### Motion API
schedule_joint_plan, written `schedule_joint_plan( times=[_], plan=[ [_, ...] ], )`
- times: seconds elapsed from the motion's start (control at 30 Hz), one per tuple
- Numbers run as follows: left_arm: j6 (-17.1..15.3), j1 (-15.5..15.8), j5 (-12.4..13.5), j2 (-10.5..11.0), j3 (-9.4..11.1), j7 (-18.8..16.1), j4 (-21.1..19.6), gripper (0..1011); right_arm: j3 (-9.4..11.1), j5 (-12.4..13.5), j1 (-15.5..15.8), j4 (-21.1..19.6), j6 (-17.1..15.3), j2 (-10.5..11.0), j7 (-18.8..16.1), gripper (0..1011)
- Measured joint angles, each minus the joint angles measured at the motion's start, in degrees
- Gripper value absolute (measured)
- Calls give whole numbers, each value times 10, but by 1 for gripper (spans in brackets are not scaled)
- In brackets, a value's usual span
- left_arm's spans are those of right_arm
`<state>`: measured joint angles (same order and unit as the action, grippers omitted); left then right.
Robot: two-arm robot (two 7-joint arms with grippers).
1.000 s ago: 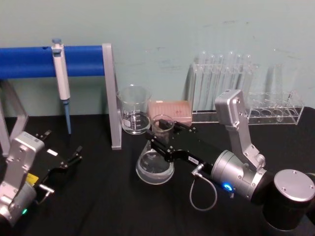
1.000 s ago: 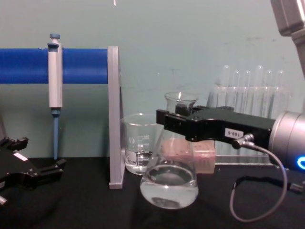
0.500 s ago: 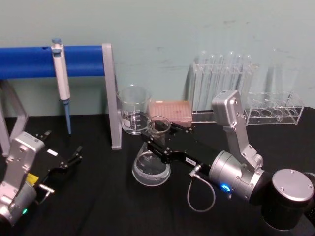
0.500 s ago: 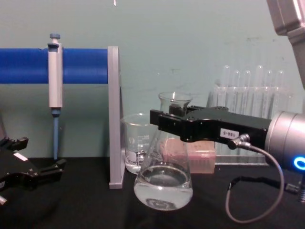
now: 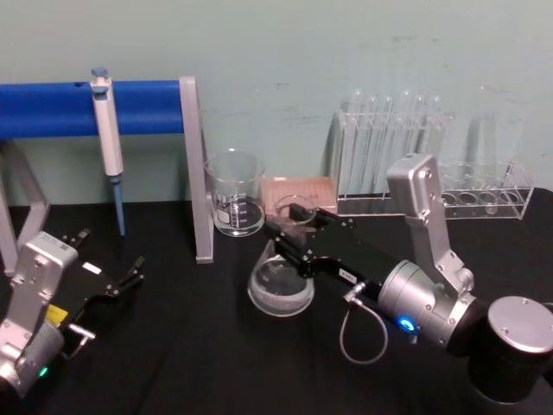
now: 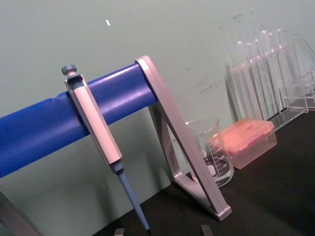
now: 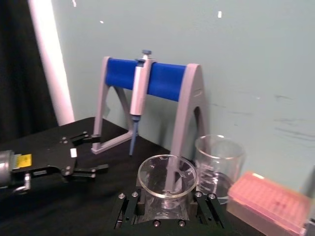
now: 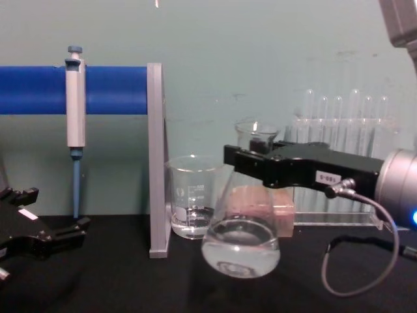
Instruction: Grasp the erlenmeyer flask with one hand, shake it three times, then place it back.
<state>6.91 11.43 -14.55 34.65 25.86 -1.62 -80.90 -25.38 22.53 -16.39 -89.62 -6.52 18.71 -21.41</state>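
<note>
Left gripper (image 5: 111,252): black two-jaw tool, lower left, jaws spread, empty, parked
Erlenmeyer flask (image 8: 241,246): clear glass conical vessel, part-filled, centre frame, just right of the clear straight-walled glass beaker (image 8: 190,202)
Right gripper (image 8: 244,160): black flat-jawed hand reaching in from the right edge, clamped on the flask's neck
Shake: short level strokes, neck upright, firm grip, clear of the beaker
Change: flask and right gripper sit farther right than half a second ago

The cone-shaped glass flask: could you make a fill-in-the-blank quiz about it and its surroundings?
The black flat right hand is shut on the ___ of the clear glass conical flask.
The flask's wide base holds clear ___.
The grey, blue-tipped pipette hangs on the ___ horizontal bar.
The black left hand, far left, has fingers ___.
Missing: neck; liquid; blue; open.
</note>
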Motion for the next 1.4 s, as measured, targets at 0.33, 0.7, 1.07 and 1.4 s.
schedule_joint_plan(
  times=[0.33,0.7,1.07,1.4],
  plan=[
    [0,0,0,0,0,0,0,1001,25,-9,8,-1,4,4,24,457],
    [0,0,0,0,0,0,0,1001,51,-21,22,-9,5,6,45,457],
    [0,0,0,0,0,0,0,1001,82,-36,37,-19,4,6,66,457],
    [0,0,0,0,0,0,0,1001,104,-55,51,-28,-2,2,80,457]
  ],
)
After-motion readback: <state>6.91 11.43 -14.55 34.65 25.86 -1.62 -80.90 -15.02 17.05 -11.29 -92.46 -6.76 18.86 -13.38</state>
